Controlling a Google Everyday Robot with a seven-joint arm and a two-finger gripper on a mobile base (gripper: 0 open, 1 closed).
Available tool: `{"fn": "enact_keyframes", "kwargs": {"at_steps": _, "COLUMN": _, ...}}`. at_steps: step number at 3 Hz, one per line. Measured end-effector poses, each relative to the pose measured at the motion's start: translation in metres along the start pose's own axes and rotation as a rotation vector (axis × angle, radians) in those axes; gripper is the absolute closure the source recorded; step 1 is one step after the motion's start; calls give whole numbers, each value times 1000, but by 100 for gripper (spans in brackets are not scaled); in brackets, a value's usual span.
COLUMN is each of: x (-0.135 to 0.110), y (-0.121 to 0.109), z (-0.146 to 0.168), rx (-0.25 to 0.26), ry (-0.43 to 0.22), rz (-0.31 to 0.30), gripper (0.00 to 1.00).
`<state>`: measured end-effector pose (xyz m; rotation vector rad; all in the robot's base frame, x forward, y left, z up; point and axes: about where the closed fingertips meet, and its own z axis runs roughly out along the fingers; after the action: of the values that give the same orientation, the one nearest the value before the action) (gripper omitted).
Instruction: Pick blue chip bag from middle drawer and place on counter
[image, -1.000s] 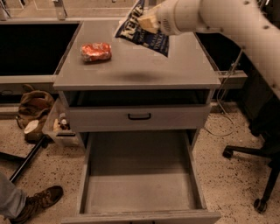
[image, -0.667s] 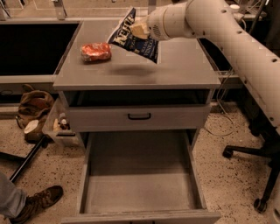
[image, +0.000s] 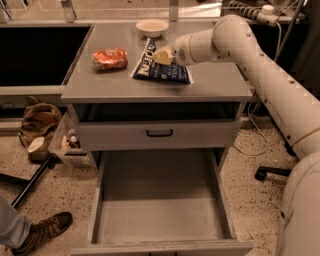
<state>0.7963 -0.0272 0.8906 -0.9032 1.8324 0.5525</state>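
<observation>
Dark blue foil chip bag (image: 164, 71) is held up at the smooth grey counter (image: 215, 86), directly under your gripper (image: 160, 56) at the bag's upper edge. Grip state: closed on the bag; whether it's starting to open, you can't tell. Shiny orange-red snack bag (image: 110, 59) left of the jaws; grey metal middle drawer (image: 160, 212) pulled out below.

1. The chip bag (image: 162, 70) held up at the counter (image: 215, 86) is dark blue, with bold white lettering.
2. The gripper (image: 160, 56), at the bag's top edge over the counter, is pale cream-yellow.
3. The arm (image: 260, 75) is off-white, dotted with small dark holes.
4. The counter is plain grey.
5. The snack bag (image: 110, 59) on the counter's left part is shiny orange-red.
6. The open drawer (image: 160, 220) below the counter is grey.
7. The drawer front (image: 210, 134) is grey, with a black handle (image: 159, 133).
8. The floor (image: 250, 165) is beige with dark specks.
</observation>
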Motion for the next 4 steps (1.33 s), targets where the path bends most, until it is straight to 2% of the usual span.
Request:
{"fn": "enact_keyframes", "kwargs": {"at_steps": 1, "x": -5, "y": 0, "z": -2, "rx": 0, "ry": 0, "rz": 0, "gripper": 82}}
{"fn": "enact_keyframes", "kwargs": {"at_steps": 4, "x": -5, "y": 0, "z": -2, "rx": 0, "ry": 0, "rz": 0, "gripper": 10}}
